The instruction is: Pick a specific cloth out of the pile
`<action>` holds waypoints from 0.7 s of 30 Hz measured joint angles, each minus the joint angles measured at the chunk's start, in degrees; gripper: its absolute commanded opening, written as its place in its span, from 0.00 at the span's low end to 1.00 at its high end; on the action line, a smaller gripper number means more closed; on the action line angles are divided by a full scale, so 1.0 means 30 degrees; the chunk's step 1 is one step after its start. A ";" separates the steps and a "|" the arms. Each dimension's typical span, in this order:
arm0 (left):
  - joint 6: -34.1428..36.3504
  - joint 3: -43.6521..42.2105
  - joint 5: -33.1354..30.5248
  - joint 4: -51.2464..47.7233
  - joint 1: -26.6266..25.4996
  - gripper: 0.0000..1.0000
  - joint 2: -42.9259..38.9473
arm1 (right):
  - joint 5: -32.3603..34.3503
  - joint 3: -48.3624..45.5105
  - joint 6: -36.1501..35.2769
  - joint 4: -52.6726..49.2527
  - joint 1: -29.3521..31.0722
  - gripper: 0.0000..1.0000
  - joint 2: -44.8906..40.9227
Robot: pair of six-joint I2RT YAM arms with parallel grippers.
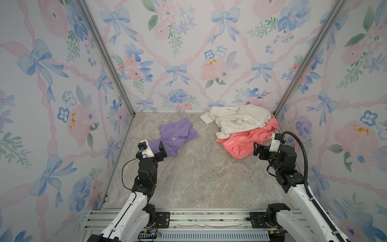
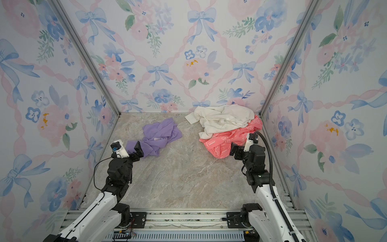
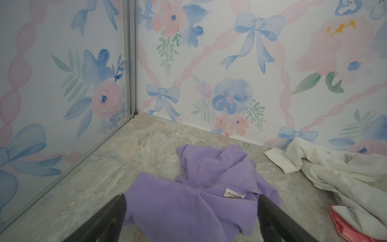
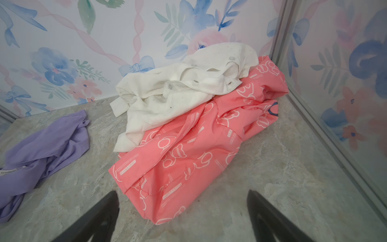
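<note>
The lilac cloth point(image 1: 178, 133) lies crumpled on the worktop point(image 1: 205, 171), well apart from the pile point(image 1: 236, 121) at its 3 o'clock. The left end effector point(image 3: 191, 197), jaws spread wide and gripping nothing, straddles the cloth's 7 o'clock fold; whether it touches the fabric cannot be told. Only the left wrist view shows lettering on the white label point(image 3: 234, 193). The right end effector point(image 4: 182, 192) gapes empty at the pile's 5 o'clock.

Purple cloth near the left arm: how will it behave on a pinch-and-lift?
Probably floppy: the purple cloth lies crumpled in soft folds, so it should drape and trail from any pinch point. Likely light, since the fabric looks thin in the left wrist view. A push would probably bunch it up on the table rather than slide it whole.
</note>
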 measured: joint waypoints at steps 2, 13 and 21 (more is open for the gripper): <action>0.0328 -0.0481 -0.0248 0.1195 0.0000 0.98 0.1129 | 0.0000 -0.0525 -0.0219 0.1027 -0.0350 0.97 0.0838; 0.2652 -0.1457 -0.0401 0.8633 0.0350 0.98 0.8094 | -0.0022 -0.1443 -0.2018 0.8138 -0.1705 0.97 0.8000; 0.3468 -0.1676 0.0175 1.3872 0.0758 0.98 1.3318 | -0.0903 -0.2470 -0.3060 1.3595 -0.1654 0.97 1.1905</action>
